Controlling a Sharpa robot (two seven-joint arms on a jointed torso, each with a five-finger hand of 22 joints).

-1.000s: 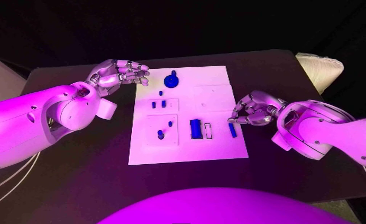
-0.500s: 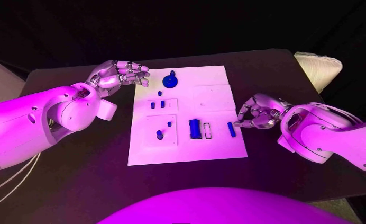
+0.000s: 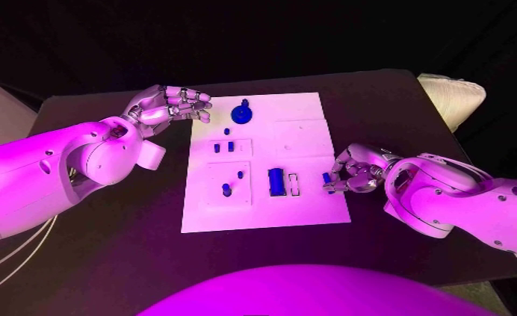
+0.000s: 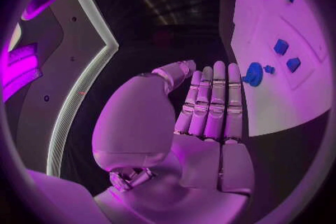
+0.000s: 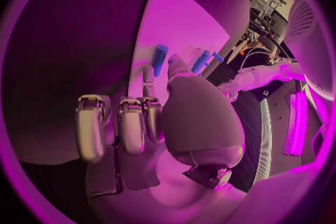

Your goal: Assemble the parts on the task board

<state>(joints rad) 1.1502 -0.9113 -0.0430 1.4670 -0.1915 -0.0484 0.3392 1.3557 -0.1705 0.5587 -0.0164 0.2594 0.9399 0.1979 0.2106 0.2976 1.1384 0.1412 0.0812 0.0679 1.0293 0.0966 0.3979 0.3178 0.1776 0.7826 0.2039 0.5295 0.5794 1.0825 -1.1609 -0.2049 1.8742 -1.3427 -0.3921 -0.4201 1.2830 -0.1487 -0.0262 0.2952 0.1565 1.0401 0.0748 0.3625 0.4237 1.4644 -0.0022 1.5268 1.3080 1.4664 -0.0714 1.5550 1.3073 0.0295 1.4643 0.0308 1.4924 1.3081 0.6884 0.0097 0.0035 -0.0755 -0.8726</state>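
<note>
The task board (image 3: 264, 170) lies flat in the middle of the head view, on the black surface (image 3: 107, 241). You have blue parts spread over it: a round knobbed piece (image 3: 243, 114) near the top edge, two small blocks (image 3: 224, 148) in a framed recess left of centre, a peg (image 3: 227, 190) in the recess below that, and a taller block (image 3: 276, 181) standing beside a slot near the lower middle. A slim blue bar (image 3: 326, 178) sits at the board's right edge.

Right hand (image 3: 355, 170): it is at the right rim of the board, with its fingers curled round toward the slim bar. In the right wrist view the fingertips (image 5: 149, 75) reach just up to that bar (image 5: 160, 57), but whether they grip it or only touch it you cannot tell. Judgement: the hand is placed there to pick this bar, since it lies loose at the rim and not in any recess, and the empty slot beside the taller block looks a likely seat.

Left hand (image 3: 170, 104): it hovers at the board's upper left corner, just beside the round piece, holding nothing. The left wrist view shows its fingers (image 4: 213, 101) straight and side by side, the palm facing the board. Judgement: it is parked clear so that the right arm has room to work.

Note for you: the right forearm comes in low from the lower right of the frame, the wrist turned inward toward the board.
</note>
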